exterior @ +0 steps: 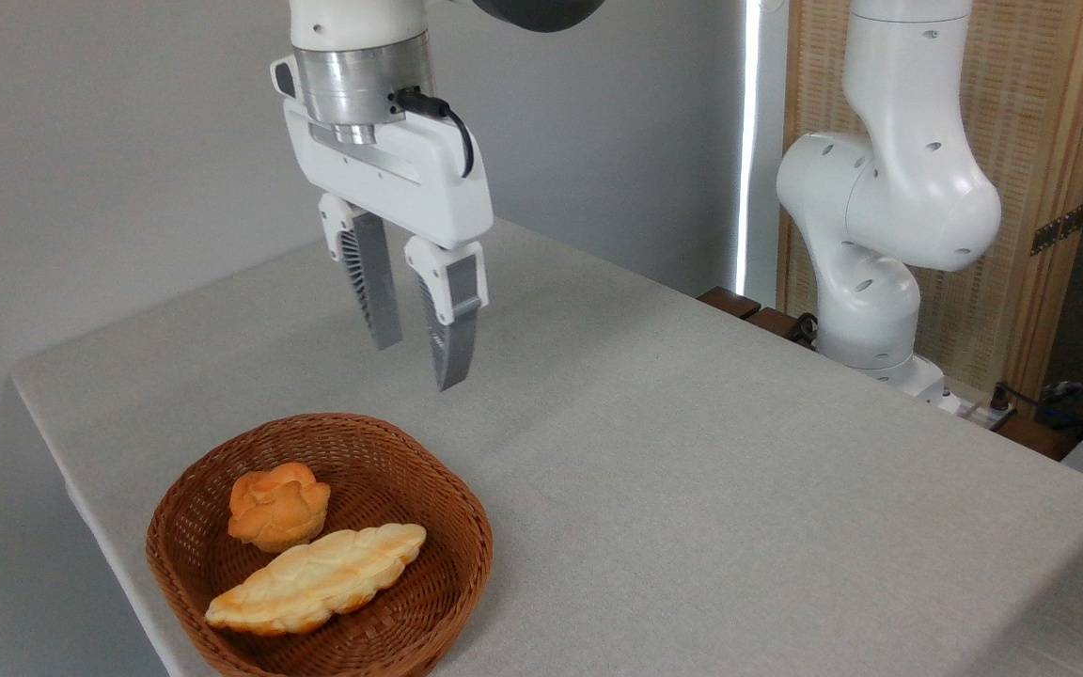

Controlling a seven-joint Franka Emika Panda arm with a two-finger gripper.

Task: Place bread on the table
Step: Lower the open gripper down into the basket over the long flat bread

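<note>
The long, flattish braided bread, pale golden with browner scalloped edges, is lying inside the brown woven wicker basket, which is sitting near the front left corner of the large table covered in light grey-beige cloth. The loaf is stretching diagonally across the basket floor, its lower end pointing toward the front rim and its upper end toward the right wall. A small round orange knotted bun is resting just behind it in the same basket, touching or nearly touching the loaf's back edge. The white robot arm's gripper is hanging in the air above the table behind the basket, well clear of the cloth and of both breads, pointing downward with a slight tilt. Its two grey ribbed fingers are standing apart with a clear gap between them and are holding nothing. The arm's white base column is standing beyond the table's far right edge.
</note>
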